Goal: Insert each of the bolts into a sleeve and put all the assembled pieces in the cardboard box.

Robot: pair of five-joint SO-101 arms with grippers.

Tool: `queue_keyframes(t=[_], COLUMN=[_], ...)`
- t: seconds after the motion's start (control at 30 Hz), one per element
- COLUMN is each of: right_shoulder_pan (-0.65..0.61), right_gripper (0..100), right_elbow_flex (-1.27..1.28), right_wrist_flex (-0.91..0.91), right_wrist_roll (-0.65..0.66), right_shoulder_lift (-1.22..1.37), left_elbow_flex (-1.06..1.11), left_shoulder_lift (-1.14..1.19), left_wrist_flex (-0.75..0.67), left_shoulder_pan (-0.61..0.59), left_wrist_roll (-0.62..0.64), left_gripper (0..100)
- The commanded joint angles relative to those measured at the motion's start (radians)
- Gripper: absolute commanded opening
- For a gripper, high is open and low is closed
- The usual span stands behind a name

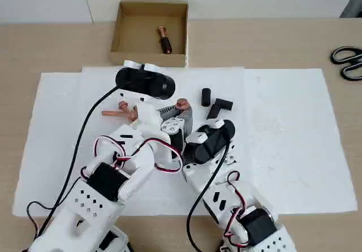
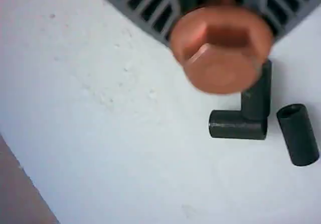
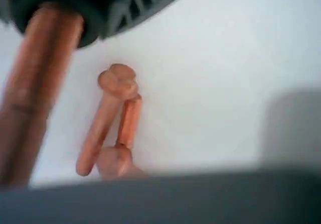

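While the left gripper (image 1: 179, 116) is clamped on a copper bolt (image 2: 220, 48) just under its hexagonal head, head up over the white paper (image 1: 283, 144), the shank's lower end runs into a black sleeve; the right gripper (image 1: 189, 136) holds that sleeve; it sits hard against the left one, and its wrist view has the shank running into the sleeve; three black sleeves (image 2: 235, 125) lie loose on the paper just beyond the held bolt, two touching in an L, the third just beside them; the loose bolts (image 3: 108, 118) lie touching one another on the far side of the left arm; one assembled piece (image 1: 164, 40) already lies in the cardboard box (image 1: 148, 59) at the paper's far edge; scissors (image 1: 348, 63) rest well apart at the table's edge

As I judge it, the main danger is misalignment; gripped so near the head, the bolt could pivot in the jaws as it is pushed into the sleeve, and jam or drop; the arms are so close that either could knock the other; the touching sleeves could roll if one is nudged; the touching bolts could drag each other when one is lifted
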Motion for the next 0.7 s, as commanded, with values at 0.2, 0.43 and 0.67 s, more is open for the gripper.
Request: queue_keyframes(t=[0.2,0.43,0.67], right_shoulder_pan=[0.002,0.002,0.002], right_gripper=[0.4,0.4,0.4], right_elbow_flex=[-0.011,-0.011,-0.011], right_wrist_flex=[-0.028,-0.028,-0.028], right_wrist_roll=[-0.008,-0.008,-0.008], right_shoulder_lift=[-0.019,-0.019,-0.019], left_elbow_flex=[-0.004,-0.002,0.076], left_shoulder_lift=[-0.025,-0.023,-0.023], left_wrist_flex=[0.095,0.149,0.143], left_shoulder_pan=[0.003,0.003,0.003], left_wrist_roll=[0.005,0.005,0.002], left_gripper=[1,1,1])
